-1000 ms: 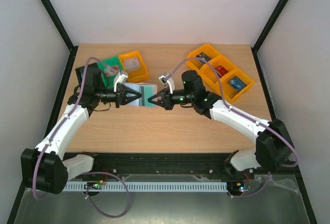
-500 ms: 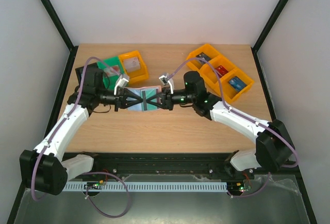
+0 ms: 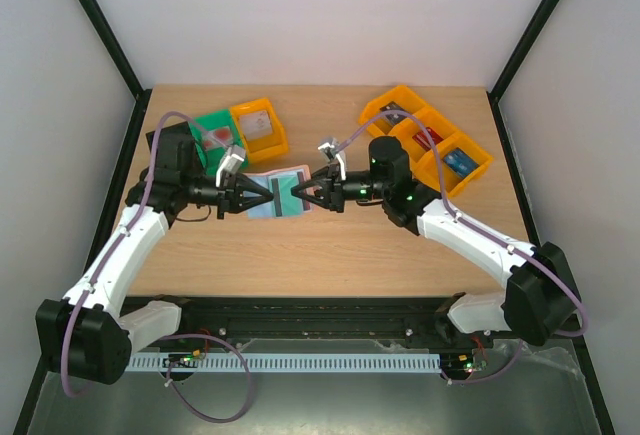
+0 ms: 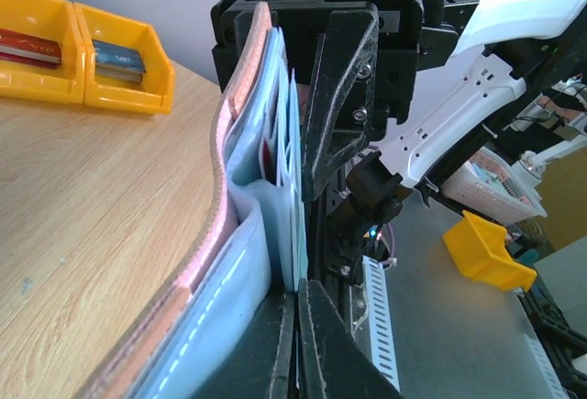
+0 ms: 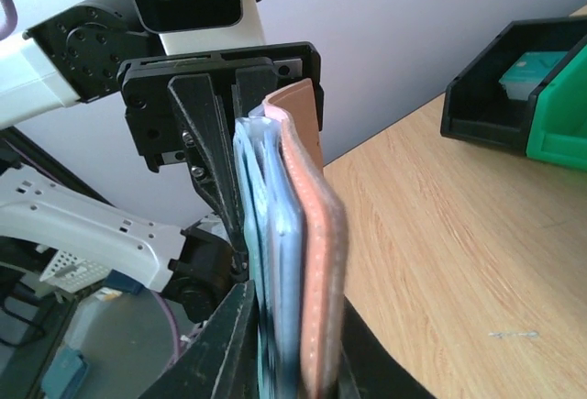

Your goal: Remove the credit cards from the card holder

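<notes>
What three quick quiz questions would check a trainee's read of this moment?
1. True or false: the card holder lies flat, untouched.
2. The left gripper and right gripper: which grips it? A) left only B) right only C) both
3. Where are the credit cards?
Key: 1 false, it is held on edge; 2 C; 3 inside the holder's pockets.

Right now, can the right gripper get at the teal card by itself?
Probably not yet. The right gripper is closed across the whole thickness of the card holder, not on the teal card alone. The left gripper holds the opposite end.
</notes>
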Tool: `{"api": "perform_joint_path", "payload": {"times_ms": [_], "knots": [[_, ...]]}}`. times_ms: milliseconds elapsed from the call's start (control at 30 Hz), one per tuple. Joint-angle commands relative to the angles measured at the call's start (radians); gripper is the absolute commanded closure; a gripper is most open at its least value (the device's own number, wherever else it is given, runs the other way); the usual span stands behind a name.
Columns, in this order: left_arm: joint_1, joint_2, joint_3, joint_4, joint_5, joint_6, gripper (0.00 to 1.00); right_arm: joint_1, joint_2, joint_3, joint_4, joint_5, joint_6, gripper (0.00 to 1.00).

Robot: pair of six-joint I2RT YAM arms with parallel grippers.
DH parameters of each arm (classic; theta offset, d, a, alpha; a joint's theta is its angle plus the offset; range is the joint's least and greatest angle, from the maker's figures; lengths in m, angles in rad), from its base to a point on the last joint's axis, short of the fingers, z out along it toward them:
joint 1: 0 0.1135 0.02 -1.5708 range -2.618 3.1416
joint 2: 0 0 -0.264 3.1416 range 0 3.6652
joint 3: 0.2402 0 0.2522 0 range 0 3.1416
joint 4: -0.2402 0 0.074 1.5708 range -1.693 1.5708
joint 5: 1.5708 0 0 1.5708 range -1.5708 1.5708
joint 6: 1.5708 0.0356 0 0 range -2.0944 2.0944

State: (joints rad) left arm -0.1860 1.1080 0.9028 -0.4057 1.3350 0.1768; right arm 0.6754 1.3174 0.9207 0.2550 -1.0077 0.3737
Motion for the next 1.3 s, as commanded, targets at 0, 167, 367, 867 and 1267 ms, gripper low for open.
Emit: {"api": "perform_joint_path", "payload": {"times_ms": [0, 167, 367, 867, 1267], "knots": [[0.003, -0.008, -0.006, -0.008, 0.039, 0.029, 0.98, -0.004, -0.01, -0.006, 0.045, -0.043, -0.004, 0.87], [0.011, -0.014, -0.006, -0.032, 0.042, 0.052, 0.98, -0.008, -0.035, 0.002, 0.005, -0.036, -0.057, 0.98], [0.009, -0.012, -0.011, -0.04, 0.045, 0.068, 0.98, -0.028, -0.037, 0.008, -0.018, -0.049, -0.058, 0.98], [-0.009, -0.004, -0.045, 0.081, 0.023, -0.056, 0.82, -0.016, 0.007, -0.017, 0.15, -0.105, 0.068, 0.98], [-0.016, 0.006, -0.038, 0.108, 0.042, -0.079, 0.98, -0.011, 0.018, -0.016, 0.171, -0.108, 0.083, 0.98]]}}
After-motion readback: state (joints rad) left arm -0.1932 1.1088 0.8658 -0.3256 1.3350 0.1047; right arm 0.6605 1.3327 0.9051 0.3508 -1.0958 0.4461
